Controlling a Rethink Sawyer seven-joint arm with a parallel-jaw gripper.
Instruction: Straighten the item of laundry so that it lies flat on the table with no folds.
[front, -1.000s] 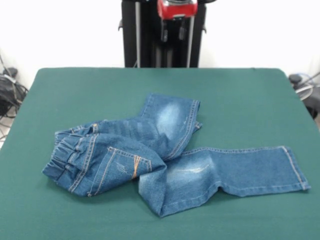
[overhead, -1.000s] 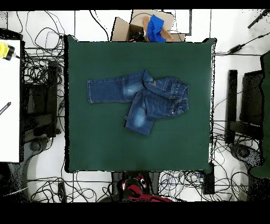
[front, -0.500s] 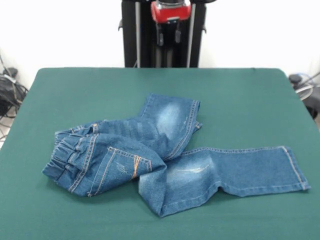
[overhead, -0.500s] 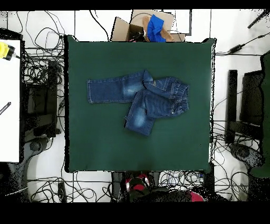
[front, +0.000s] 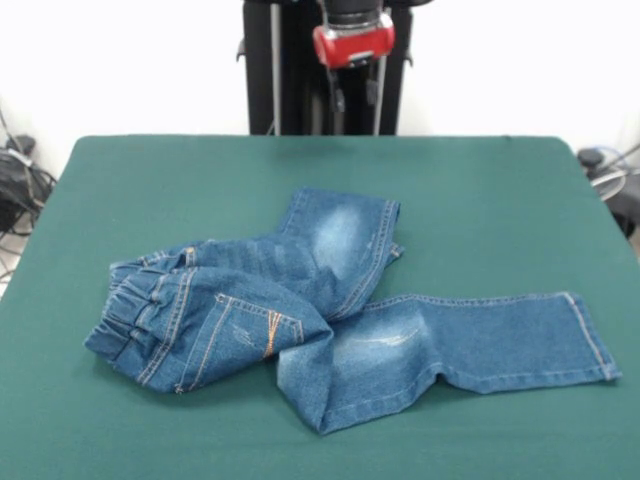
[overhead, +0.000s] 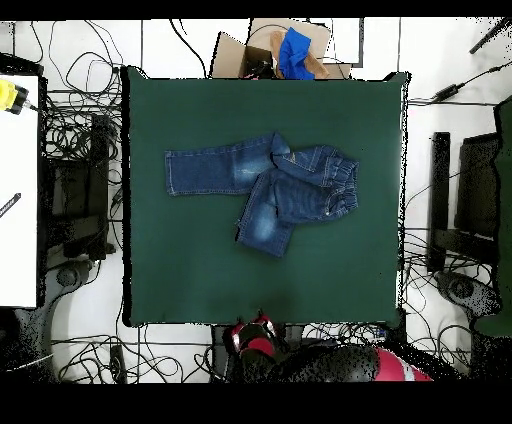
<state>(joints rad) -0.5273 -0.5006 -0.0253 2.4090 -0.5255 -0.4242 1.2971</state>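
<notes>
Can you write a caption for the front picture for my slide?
Crumpled blue jeans lie folded on the green table, gripper hanging behind.

A robotics lab: a green felt-covered bench (overhead: 180, 280) stands on a white floor strewn with tangled black cables (overhead: 75, 120), a red and black robot arm (overhead: 330, 362) at one edge, an open cardboard box (overhead: 250, 50) at the other.

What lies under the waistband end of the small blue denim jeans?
The waistband end of the small blue denim jeans lies directly on the dark green felt-covered table. Anything else underneath is hidden.
</notes>
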